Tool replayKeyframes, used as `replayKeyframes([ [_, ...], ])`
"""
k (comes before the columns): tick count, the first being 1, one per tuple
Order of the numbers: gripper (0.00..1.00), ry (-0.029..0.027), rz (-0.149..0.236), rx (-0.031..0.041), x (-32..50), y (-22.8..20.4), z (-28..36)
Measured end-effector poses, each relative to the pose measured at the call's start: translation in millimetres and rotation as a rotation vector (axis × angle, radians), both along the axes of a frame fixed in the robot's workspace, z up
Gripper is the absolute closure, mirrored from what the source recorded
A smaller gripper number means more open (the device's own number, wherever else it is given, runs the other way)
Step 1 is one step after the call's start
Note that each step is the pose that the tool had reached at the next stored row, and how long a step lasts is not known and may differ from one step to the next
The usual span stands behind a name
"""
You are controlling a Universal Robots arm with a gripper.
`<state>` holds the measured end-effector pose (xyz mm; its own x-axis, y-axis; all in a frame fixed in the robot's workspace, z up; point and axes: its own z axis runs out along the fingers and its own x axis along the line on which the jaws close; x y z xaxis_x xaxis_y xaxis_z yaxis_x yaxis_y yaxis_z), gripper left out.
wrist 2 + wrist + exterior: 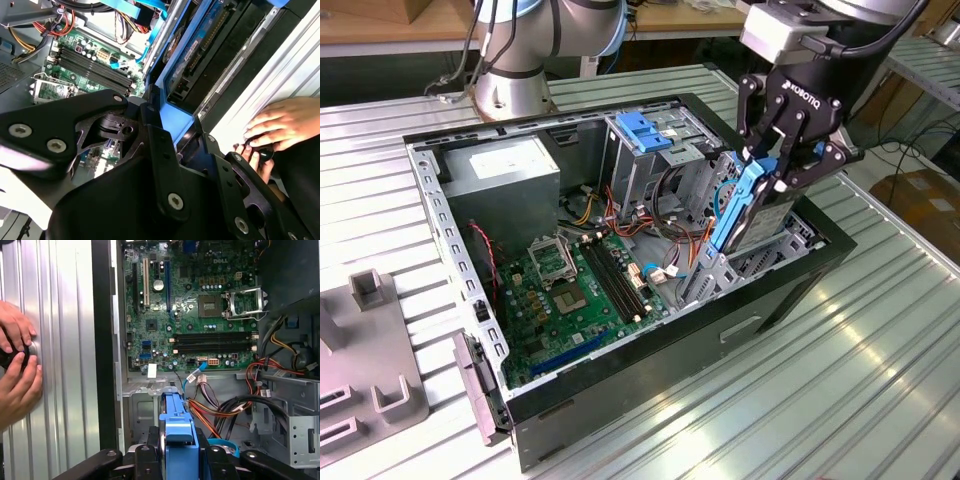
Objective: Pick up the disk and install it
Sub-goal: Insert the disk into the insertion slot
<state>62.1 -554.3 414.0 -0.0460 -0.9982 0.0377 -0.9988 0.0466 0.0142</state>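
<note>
The disk (745,210) is a flat silver-grey slab framed by a blue bracket. It stands on edge, tilted, at the end of the open computer case (650,355) toward the exterior view's right, with its lower end down among the metal bay walls there. In the first wrist view the blue bracket (177,432) shows edge-on.

Inside the case lie a green motherboard (575,290), a grey power-supply box (505,180) and a metal drive cage (650,165). Red and orange cables (675,235) hang just beside the disk's lower end. A person's hands (17,370) rest on the ribbed metal table (840,380) beside the case, around a small dark object.

The arm (515,60) comes in from above, its wrist pointing down. The black gripper (782,172) has its fingers (760,165) clamped on the disk's upper part, one on each flat side.
</note>
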Motion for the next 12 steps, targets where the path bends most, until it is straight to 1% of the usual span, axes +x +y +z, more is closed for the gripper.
replayKeyframes([
  [12,0.63,0.0000,0.000,-0.0010,0.0,0.0,-12.9],
])
